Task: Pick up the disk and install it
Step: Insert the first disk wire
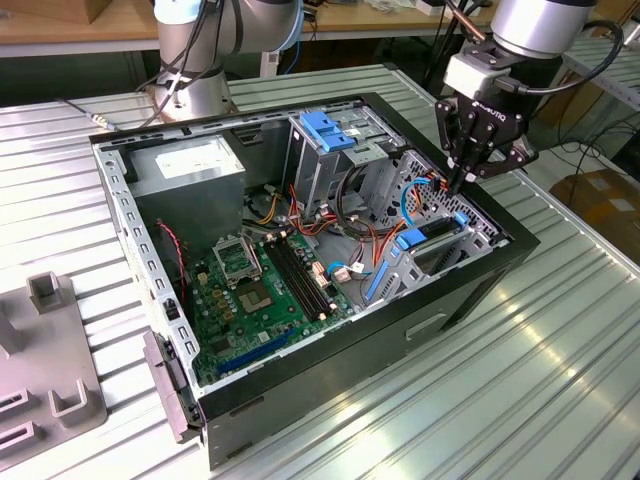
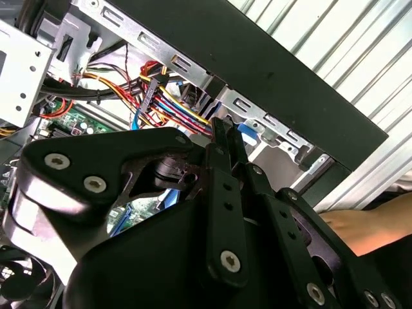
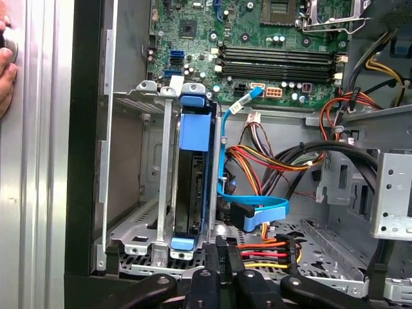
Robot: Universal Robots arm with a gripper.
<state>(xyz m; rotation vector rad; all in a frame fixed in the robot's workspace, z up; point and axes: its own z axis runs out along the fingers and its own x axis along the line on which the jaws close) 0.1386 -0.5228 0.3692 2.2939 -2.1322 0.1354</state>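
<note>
Gripper (image 1: pixel 462 180) poised above the open computer case (image 1: pixel 480 280), fingers (image 3: pixel 222 257) nearly closed, apparently gripping something, tips just beside the coloured cables (image 3: pixel 270 251). Disk (image 3: pixel 192 187) in its blue bracket standing on edge in the drive bay, apparently seated. Hand (image 3: pixel 5 71) resting outside the case.

The robot arm (image 1: pixel 215 40) is built of silver-grey metal tubes with light blue joint caps and thin black cables running down its base. A black cable loops from its pale grey wrist block (image 1: pixel 490 72). Below that block hangs the tool (image 1: pixel 470 165), matte black, made of slotted linkage bars pinned with bright silver screws, narrowing to slim black fingers (image 2: pixel 222 138)
</note>
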